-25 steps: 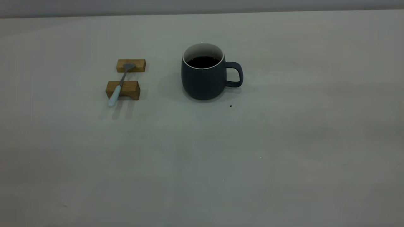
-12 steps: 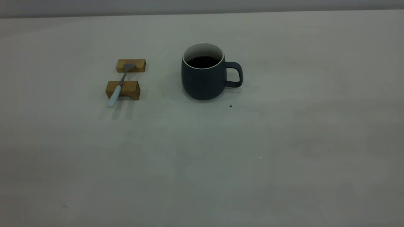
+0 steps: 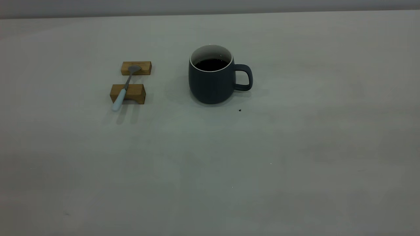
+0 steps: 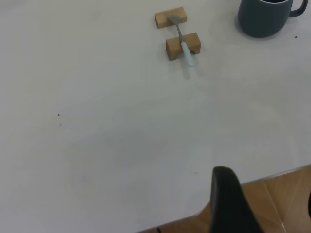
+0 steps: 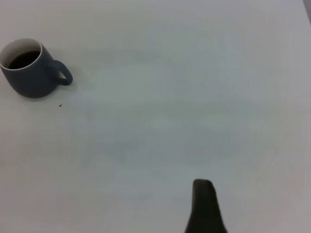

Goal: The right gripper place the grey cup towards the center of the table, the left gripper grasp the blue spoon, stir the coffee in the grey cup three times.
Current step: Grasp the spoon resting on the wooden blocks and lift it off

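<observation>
Neither gripper shows in the exterior view: the cup [image 3: 212, 82] stands upright on the table [image 3: 295, 147], coffee [image 3: 212, 64] inside; the spoon [image 3: 125, 87] lies across two wooden blocks [image 3: 128, 93]

Left wrist view: one finger [image 4: 231, 204] shows, spoon far ahead, grip unclear

Right wrist view: one finger [image 5: 204, 206], cup far off, grip unclear

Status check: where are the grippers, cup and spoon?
Both grippers far from the objects. Grey cup with coffee upright. Blue spoon across two wooden blocks. Nothing in the way.
</observation>
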You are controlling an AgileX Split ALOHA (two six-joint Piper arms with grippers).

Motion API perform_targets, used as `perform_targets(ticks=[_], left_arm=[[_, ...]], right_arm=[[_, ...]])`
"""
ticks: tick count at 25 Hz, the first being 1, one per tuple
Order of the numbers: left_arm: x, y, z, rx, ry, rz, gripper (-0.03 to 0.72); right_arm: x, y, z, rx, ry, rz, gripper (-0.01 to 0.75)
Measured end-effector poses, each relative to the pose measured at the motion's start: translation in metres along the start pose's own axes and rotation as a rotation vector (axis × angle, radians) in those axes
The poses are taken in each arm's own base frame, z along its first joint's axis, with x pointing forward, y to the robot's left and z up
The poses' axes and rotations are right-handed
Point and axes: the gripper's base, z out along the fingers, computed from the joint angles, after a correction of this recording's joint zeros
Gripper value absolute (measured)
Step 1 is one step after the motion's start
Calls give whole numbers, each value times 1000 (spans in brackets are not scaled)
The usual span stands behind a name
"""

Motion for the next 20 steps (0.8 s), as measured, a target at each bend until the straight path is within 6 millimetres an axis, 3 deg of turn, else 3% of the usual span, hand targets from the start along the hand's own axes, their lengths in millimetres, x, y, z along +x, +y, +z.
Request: perform_targets(ticks=[15,20], left_arm=[[-2,1,1,-2,-5,-62,465],[-19,7,17,13,113,-167,543]], right_arm=[[0,0,0,0,1,0,592],[0,0,0,0,2,0,592]])
